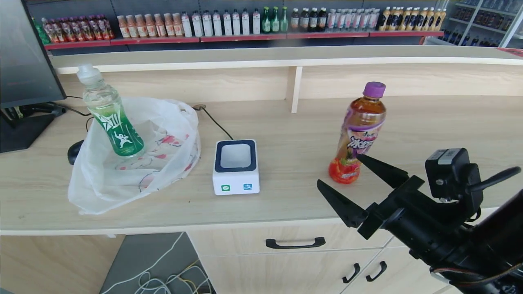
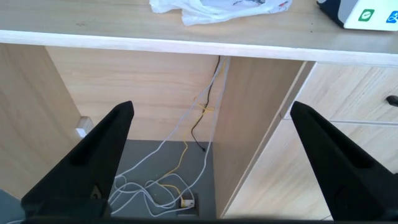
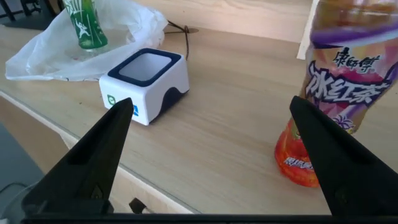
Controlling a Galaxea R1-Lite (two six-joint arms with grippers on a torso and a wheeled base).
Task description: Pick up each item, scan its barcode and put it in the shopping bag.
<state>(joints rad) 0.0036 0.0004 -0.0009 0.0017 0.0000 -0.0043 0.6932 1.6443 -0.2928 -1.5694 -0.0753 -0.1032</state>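
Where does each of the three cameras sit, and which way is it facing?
Head view: on the head, looking down at the light wooden counter; right gripper lower right.
Left wrist view: above counter height, facing the cabled gap underneath; left gripper open in front.
Right wrist view: low over the counter, facing the purple-capped tea bottle; right gripper open.
Shared: the white square scanner box shows in all three.

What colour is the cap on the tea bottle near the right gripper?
The cap is purple, clearest in the head view.

The wooden counter [image 1: 294, 163] bears a shopping bag [image 1: 163, 171], a white scanner [image 1: 235, 167] and an upright tea bottle [image 1: 358, 134].
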